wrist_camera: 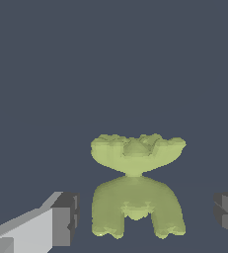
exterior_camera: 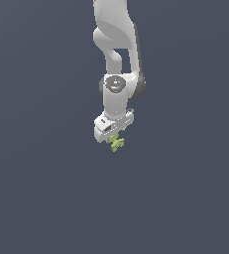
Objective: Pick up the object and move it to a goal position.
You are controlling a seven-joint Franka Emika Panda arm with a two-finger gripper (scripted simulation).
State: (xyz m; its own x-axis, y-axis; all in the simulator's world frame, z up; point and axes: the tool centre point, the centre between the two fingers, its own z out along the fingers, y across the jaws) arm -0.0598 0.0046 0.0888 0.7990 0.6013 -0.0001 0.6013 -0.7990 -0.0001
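1. Your arm (exterior_camera: 117,54) hangs down the middle of the exterior view over a plain dark grey floor (exterior_camera: 36,198). It is the largest thing you have to read, and nothing else stands around it. No goal marker shows in either view, so you cannot judge the remaining travel from here.

2. The gripper (exterior_camera: 114,138) points downward with the yellow-green object just under the white hand. In the wrist view its fingers (wrist_camera: 66,217) stand wide, one on each side of the object, with clear grey gaps between each pad and the object. So read it as open and holding nothing.

3. The object (wrist_camera: 135,185) lies between the pads, roughly centred. It has a broad scalloped part joined by a narrow neck to an arched part with two stubby prongs. Whether it rests on the floor cannot be told for certain, since no shadow or contact line is visible.

4. What could go wrong from here:
- The pads may close on the rounded, sloping flanks, and the object may squirt out or rotate.
- If you close too high, you may catch only the narrow neck and get a weak hold.
- If you lift before the pads have seated, you leave the object behind.
- A descent too deep would drive the fingertips into the floor.
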